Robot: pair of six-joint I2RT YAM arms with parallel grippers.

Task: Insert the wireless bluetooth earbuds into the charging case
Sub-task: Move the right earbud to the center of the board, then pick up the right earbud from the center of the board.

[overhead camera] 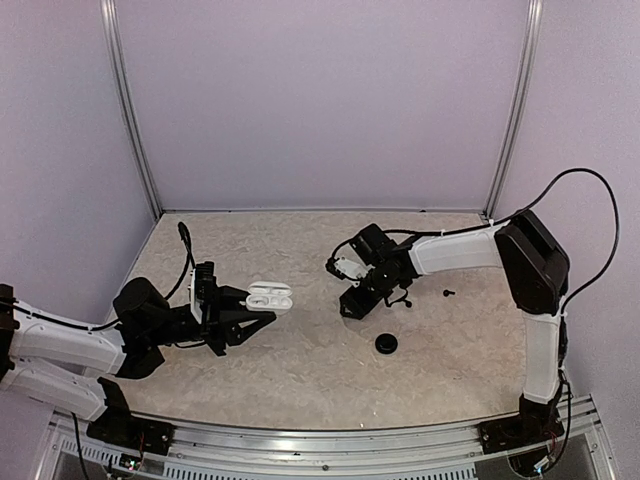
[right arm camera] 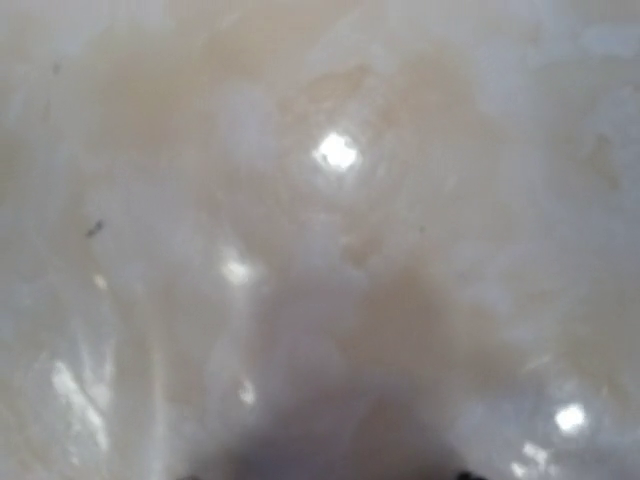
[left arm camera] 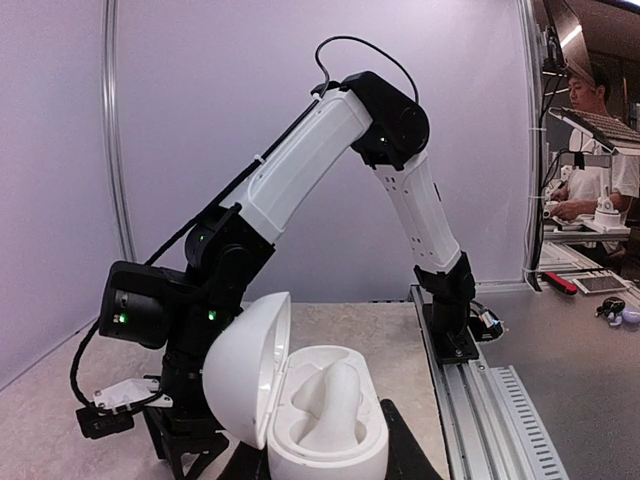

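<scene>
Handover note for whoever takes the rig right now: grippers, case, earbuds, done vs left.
The left gripper is shut on the charging case, with its lid open.
The right gripper is low over the table, to the right of the case. It is part open, and the right wrist view shows only blurred table top.
No earbuds can be made out on the table. Whether any sit in the case is also unclear.
Done: case gripped and opened.
Left: locate both earbuds and seat them in the case.
</scene>
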